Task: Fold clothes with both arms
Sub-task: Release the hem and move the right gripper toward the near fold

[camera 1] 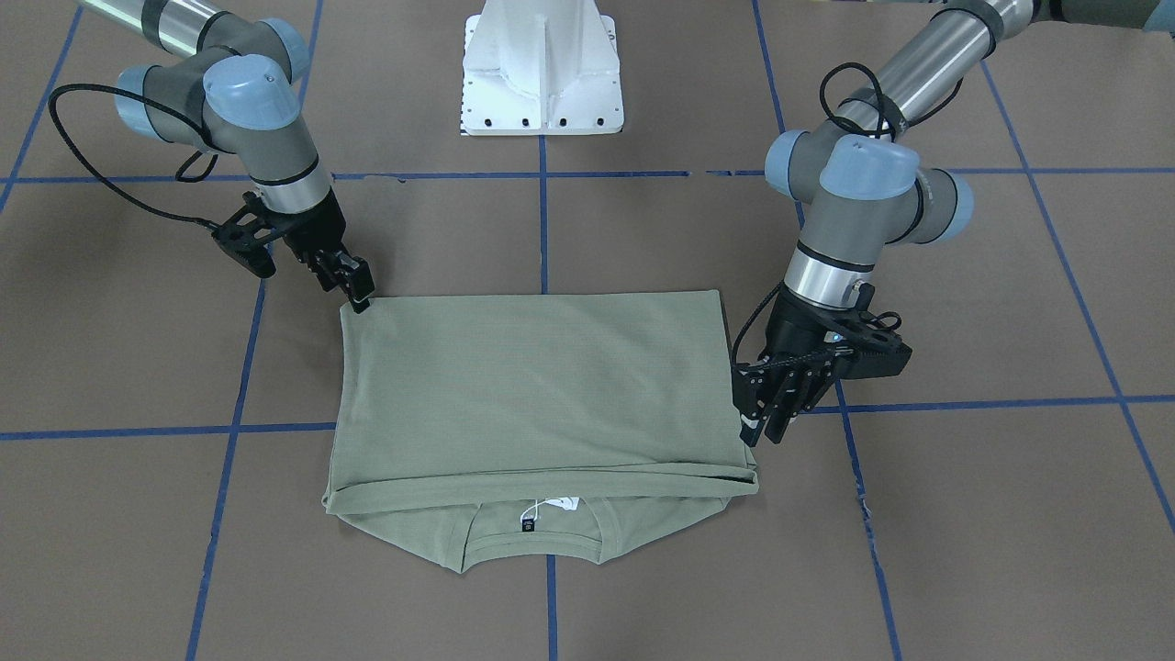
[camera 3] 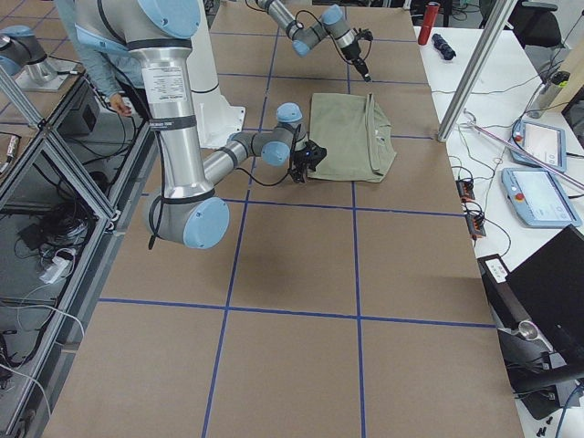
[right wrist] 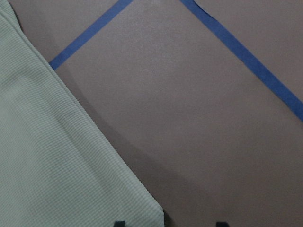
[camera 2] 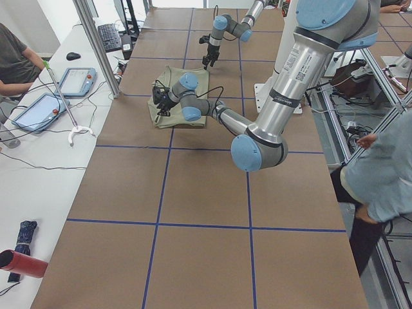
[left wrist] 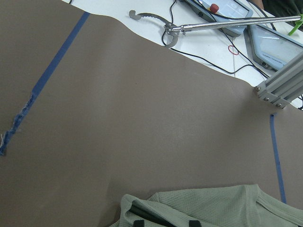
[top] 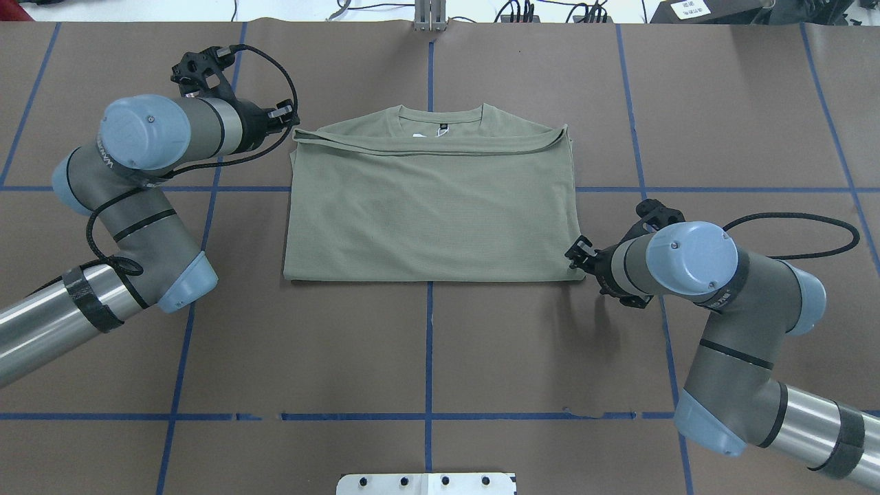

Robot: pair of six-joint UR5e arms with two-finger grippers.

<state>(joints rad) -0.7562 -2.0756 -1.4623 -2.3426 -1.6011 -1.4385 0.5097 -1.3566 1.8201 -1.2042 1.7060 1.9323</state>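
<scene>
One shirt (top: 430, 213), sage green, lying flat on the brown table (top: 481, 357). It is folded to a rectangle, with the folded edge on the near side and the round collar on the far side.

Two arms in view, the left arm (top: 130, 206) and the right arm (top: 729, 289). Two grippers, one on each.

Left gripper (top: 289, 124) is at the shirt's far-left corner, beside the collar end. In its wrist view the fingertips (left wrist: 137, 222) stand apart with fabric showing between them. Not clenched.

Right gripper (top: 576, 256) is at the near-right corner. Its fingertips (right wrist: 119, 223) are spread wider, with the shirt corner lying between them. Released, nothing gripped.

One black neck label (camera 1: 528, 525) sits inside the collar, its white marks too small to read. One white hang tag (camera 1: 560, 504) lies just beside it, and no print can be made out. The grey lettering on the left arm's sleeve is unreadable.

Blue tape lines (top: 429, 344) grid the table, and one runs under the shirt's middle.
</scene>
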